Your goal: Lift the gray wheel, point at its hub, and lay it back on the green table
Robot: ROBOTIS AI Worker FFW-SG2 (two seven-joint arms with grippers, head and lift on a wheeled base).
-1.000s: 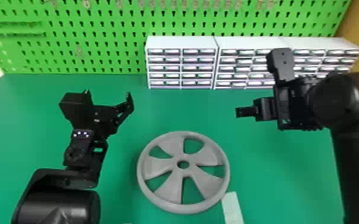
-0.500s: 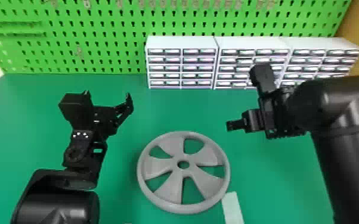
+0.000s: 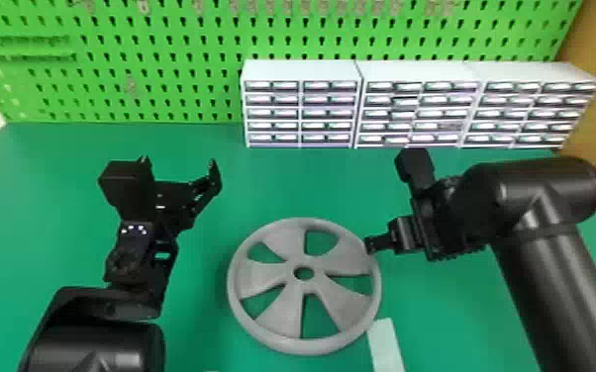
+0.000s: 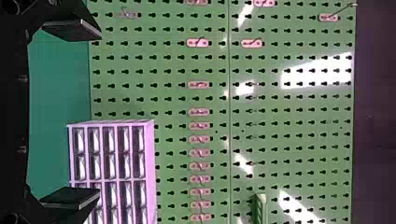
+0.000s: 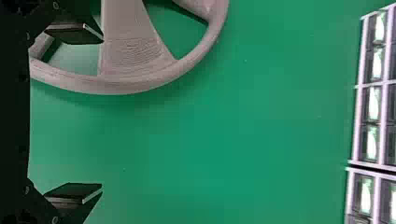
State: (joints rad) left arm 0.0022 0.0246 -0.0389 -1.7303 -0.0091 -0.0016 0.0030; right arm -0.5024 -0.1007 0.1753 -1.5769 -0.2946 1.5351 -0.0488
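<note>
The gray wheel (image 3: 282, 341) lies flat on the green table (image 3: 198, 306), its round hub hole facing up. Over the wheel's right rim stands one finger of my right gripper (image 3: 379, 244); whether it touches cannot be told. From the right wrist, the open right gripper (image 5: 102, 113) has one finger overlapping the wheel (image 5: 130, 51) and the other over bare table, nothing held between them. My left gripper (image 3: 179, 162) stands open and empty, left of and beyond the wheel. In its wrist view, the left gripper (image 4: 100, 113) faces the pegboard.
White drawer cabinets (image 3: 302, 71) line the table's back, before a green pegboard (image 3: 163, 74). A pale strip (image 3: 386, 346) lies by the wheel's near right rim. Bare table extends between the wheel and the cabinets. A brown panel (image 3: 594, 54) bounds the right side.
My right gripper has come leftward and nearer the robot, from the right of the wheel's far side to its right rim. The left arm and the wheel have kept still.
</note>
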